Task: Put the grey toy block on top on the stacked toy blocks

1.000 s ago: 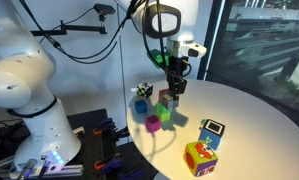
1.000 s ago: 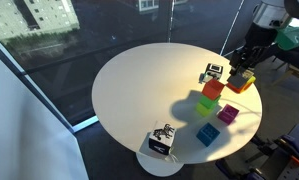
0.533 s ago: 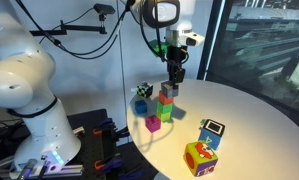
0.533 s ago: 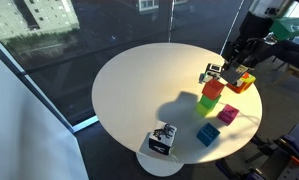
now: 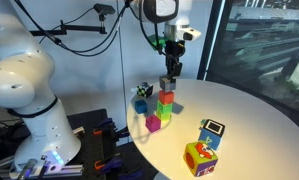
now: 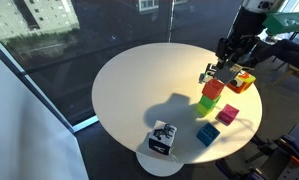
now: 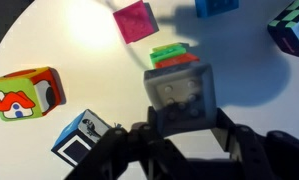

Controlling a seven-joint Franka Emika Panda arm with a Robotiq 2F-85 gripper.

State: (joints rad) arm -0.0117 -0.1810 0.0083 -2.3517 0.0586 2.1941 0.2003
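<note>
Arm upright, wrist pointing down; gripper (image 5: pixel 169 80) clamped on grey toy block (image 7: pixel 179 97). Directly beneath: stacked toy blocks (image 5: pixel 165 106).

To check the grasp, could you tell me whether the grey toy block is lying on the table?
No, the wrist view shows the grey toy block held by the tool above the stacked toy blocks.
</note>
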